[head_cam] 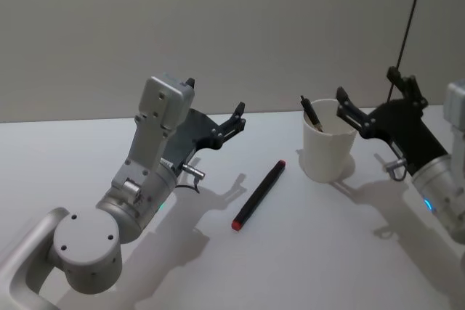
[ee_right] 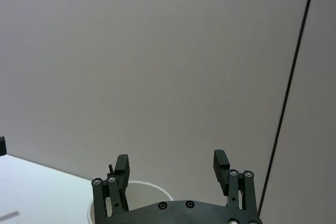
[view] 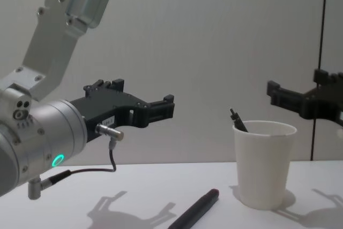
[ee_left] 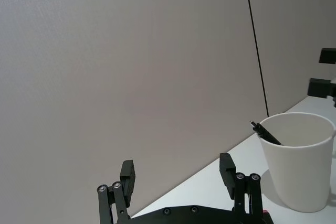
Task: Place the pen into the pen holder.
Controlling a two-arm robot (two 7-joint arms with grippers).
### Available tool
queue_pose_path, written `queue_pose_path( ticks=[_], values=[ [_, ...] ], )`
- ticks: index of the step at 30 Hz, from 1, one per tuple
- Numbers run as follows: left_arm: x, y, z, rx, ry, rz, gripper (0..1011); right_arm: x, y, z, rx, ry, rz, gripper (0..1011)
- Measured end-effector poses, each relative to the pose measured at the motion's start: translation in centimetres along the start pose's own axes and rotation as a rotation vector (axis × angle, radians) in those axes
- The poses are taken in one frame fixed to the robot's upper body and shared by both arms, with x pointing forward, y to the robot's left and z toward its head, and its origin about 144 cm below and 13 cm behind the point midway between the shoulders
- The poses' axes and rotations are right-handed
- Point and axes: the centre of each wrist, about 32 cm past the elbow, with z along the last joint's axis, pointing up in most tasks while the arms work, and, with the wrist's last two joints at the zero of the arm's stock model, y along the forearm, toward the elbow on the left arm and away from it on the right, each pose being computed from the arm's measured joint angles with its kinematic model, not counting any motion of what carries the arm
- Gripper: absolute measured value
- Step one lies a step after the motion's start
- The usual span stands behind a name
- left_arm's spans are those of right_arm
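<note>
Pen [head_cam: 259, 195] lies on the surface [head_cam: 327, 252] beside pen holder [head_cam: 328, 147] | your left gripper [ee_left: 177, 167]: fingers apart, empty | your right gripper [ee_right: 171, 160]: fingers apart, near holder's rim

text: none readable | labels: none readable | brands: none | numbers: none | signs: none

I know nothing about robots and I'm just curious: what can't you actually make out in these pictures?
- The standing pen: in the head and chest views, the cup wall hides all but its top.
- The lying pen: in the chest view, the bottom edge cuts off its near end.
- The cup: in the right wrist view, the right gripper and the bottom edge hide all but some rim.
- The right gripper: in the chest view, the right edge cuts off its body.
</note>
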Motion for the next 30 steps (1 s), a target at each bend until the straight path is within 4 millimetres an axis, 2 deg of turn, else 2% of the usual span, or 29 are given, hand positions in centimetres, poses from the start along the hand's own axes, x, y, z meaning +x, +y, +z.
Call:
queue_pose_path(
  ticks=[14, 30],
  values=[
    [0.0, 0.0, 0.0, 0.0, 0.0, 0.0, 1001, -0.3, -3.7, 2.0, -0.132, 0.091, -0.032, 1001],
    [0.0, 0.0, 0.0, 0.0, 0.0, 0.0, 1001, -0.4, -4.6, 2.5, -0.165, 0.111, -0.034, 1002]
  ],
)
